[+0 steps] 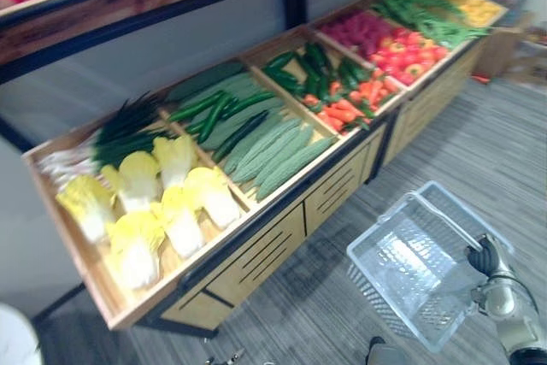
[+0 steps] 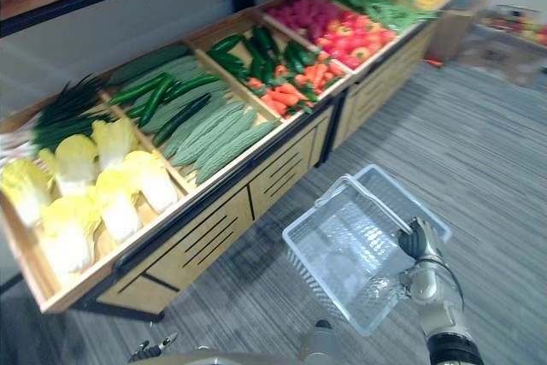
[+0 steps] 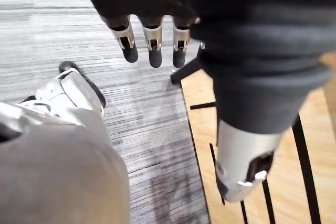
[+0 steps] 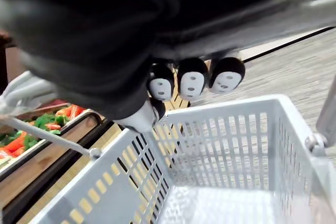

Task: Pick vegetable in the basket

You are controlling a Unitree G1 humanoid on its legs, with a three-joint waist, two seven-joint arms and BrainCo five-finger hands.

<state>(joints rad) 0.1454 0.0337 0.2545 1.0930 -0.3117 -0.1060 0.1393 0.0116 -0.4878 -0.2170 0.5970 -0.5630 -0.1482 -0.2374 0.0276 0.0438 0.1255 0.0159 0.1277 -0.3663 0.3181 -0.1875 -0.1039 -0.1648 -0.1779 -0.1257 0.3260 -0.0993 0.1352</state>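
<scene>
Beside the stand (image 1: 256,250), right hand (image 2: 419,243) grips one basket (image 1: 382,286); left hand (image 3: 152,38) hangs slack.

Bright, even light; soft shadow beside the basket (image 2: 318,256).

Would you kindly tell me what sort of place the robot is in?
Most likely a grocery shop's produce section, or a mock-up: a wooden stand holds bins of cabbages, cucumbers and carrots, and the right hand carries a plastic basket by its handle.
</scene>
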